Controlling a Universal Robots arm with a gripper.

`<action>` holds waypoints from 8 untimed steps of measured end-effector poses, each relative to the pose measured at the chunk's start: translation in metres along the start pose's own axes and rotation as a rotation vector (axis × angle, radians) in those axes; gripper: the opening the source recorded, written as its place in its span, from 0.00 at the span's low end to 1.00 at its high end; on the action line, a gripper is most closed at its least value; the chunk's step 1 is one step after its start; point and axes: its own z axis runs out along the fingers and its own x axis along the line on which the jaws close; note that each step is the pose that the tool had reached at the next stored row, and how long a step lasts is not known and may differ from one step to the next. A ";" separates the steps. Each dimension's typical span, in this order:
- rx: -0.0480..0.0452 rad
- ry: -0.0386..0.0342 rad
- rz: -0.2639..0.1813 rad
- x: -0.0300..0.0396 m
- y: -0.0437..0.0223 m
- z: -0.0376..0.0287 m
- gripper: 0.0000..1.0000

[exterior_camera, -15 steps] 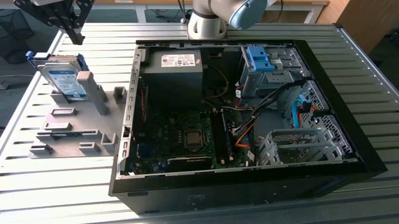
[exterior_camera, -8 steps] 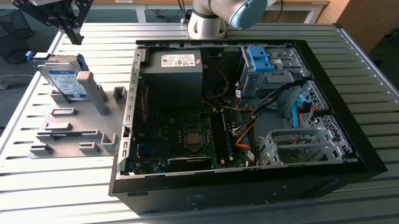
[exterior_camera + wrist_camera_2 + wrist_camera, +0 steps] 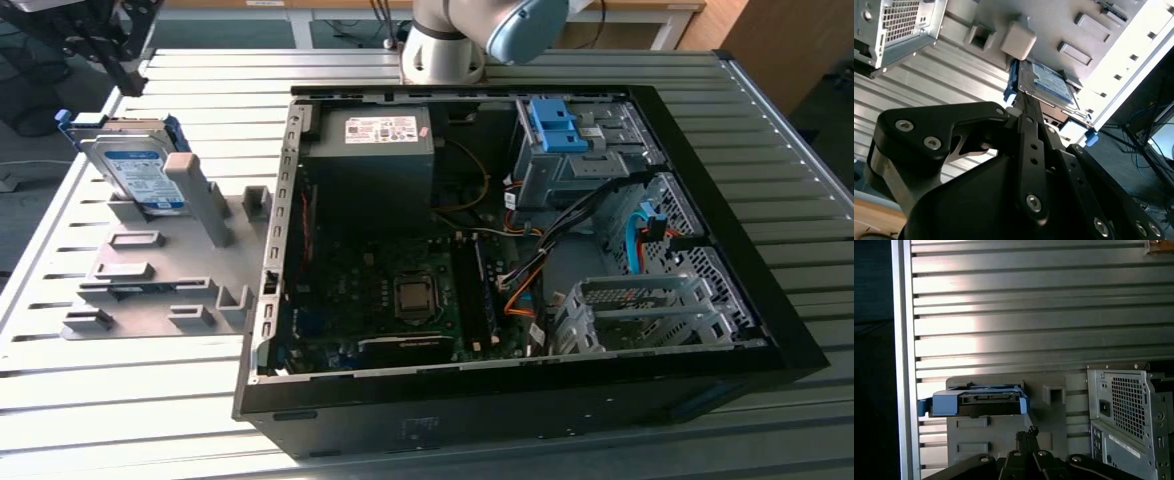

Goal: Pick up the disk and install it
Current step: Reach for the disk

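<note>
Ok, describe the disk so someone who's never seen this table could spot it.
To the exterior view's left of the open case lies a grey plate. The disk leans at its far end: silver, white-and-blue label, blue frame, the only coloured thing on that plate.

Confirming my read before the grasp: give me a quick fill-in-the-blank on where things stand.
The disk sits on the grey holder, to the exterior view's ___ of the computer case. Its carrier rail is ___. The pincer holds ___.
Missing: left; blue; nothing.
</note>
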 end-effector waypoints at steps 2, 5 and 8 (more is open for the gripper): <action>0.0013 0.0180 0.001 0.0017 -0.0001 -0.0001 0.11; 0.0044 0.0400 0.001 0.0057 -0.0004 0.0001 0.11; 0.0054 0.0417 0.001 0.0180 -0.0014 0.0022 0.11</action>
